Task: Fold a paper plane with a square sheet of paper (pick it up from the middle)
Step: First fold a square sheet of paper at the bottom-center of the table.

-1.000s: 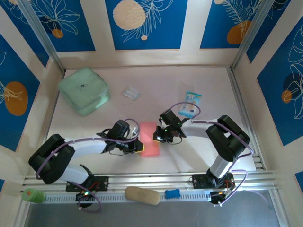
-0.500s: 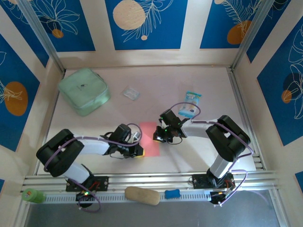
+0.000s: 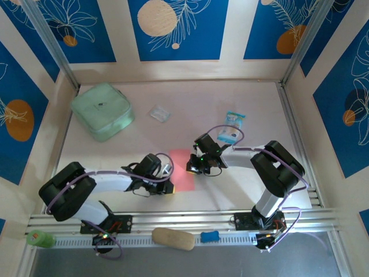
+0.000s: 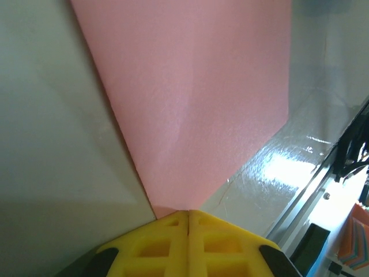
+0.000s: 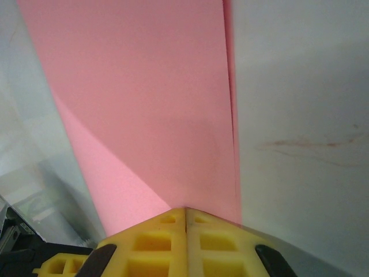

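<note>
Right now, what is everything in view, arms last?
square salmon-pink paper sheet: one, pink, table centre between the grippers
padded mint-green pouch: one, green, far left
small clear plastic wrapper: one, transparent, far centre
blue-and-white snack packet: one, blue-white, right of centre
tan oblong pad: one, tan, near rail
small blue block: one, blue, near rail
green cylinder: one, green, near-left corner
left gripper: one, yellow fingers, shut on the sheet's corner
right gripper: one, yellow fingers, shut over the sheet

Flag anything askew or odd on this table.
The folded pink paper: in the right wrist view its top layer stops short of the bottom layer, leaving a thin uneven strip along one edge, so the fold is slightly off.
</note>
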